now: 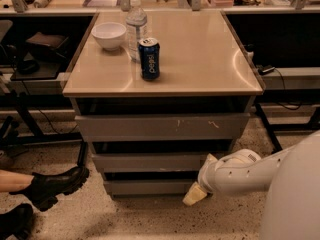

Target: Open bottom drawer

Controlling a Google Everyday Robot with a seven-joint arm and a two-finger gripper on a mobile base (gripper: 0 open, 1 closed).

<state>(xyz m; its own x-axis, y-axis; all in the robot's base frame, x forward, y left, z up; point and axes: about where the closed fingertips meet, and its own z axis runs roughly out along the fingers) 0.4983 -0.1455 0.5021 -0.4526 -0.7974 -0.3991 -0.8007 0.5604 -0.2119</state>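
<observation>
The cabinet has three grey drawer fronts under a tan top. The bottom drawer (147,186) is the lowest, narrowest plain grey front, and it looks pushed in. Above it sit the mid-sized plain front (150,162) and the widest front with pale scratch marks (162,127). My gripper (195,194) hangs at the end of the white arm, low at the bottom drawer's right end, close to the floor. Its tan fingertips (192,196) point down and left, touching or almost touching the drawer's right edge.
On the cabinet top (200,54) stand a white bowl (109,35), a clear water bottle (136,26) and a blue Pepsi can (149,58). A person's black boots (52,185) rest on the speckled floor at the left. Dark desks and cables flank the cabinet.
</observation>
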